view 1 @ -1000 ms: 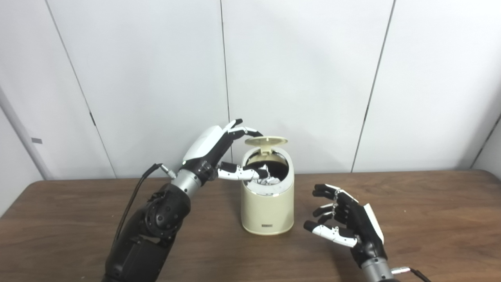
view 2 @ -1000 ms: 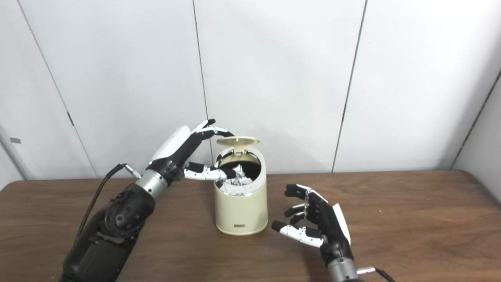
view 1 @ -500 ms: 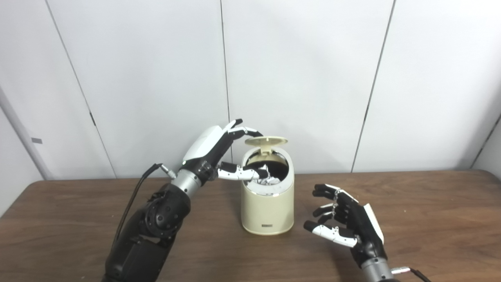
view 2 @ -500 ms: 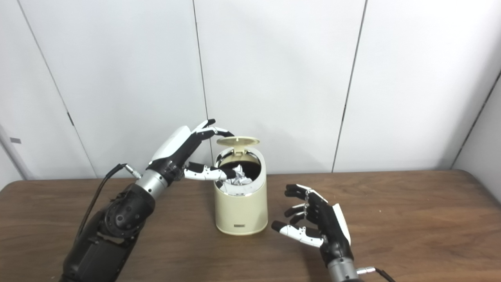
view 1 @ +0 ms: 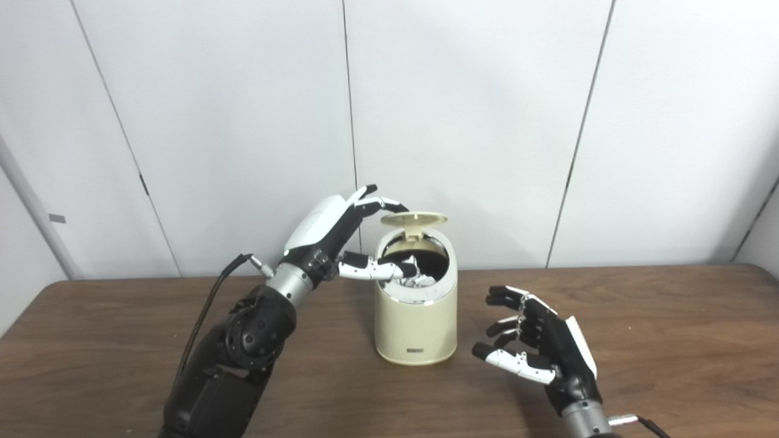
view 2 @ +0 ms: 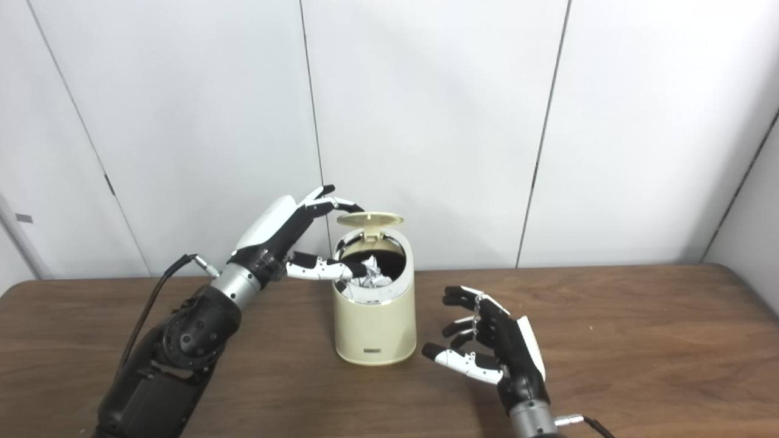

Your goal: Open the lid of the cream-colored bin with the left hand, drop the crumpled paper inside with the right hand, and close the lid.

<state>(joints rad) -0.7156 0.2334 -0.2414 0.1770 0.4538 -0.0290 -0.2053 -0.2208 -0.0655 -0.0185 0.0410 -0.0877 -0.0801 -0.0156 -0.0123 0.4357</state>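
A small cream-coloured cylindrical bin (view 1: 415,325) stands upright on the dark brown wooden table (view 1: 669,328), its round cream lid (view 1: 414,219) tipped up at the back so the dark mouth is open. The black-and-white left hand (view 1: 341,234) reaches in from the bin's left side: its upper fingertips (view 1: 389,205) rest on or just at the left edge of the raised lid, while its thumb (view 1: 371,269) stretches across the bin's left rim with its tip over the opening, so the fingers are spread apart around the lid edge and the rim rather than clenched; whether they actually pinch the lid cannot be told. Just beyond the thumb tip, inside the bin's mouth, lies the white crumpled paper (view 2: 372,275), sitting below the shiny rim and partly hidden by the thumb. The black-and-white right hand (view 1: 538,347) hovers to the right of the bin, near it but not touching, palm turned toward the bin, fingers loosely curled and apart with nothing between them. A black cable (view 1: 210,304) runs down from the left wrist along the forearm. Behind the table stands a plain white panelled wall (view 1: 475,121)
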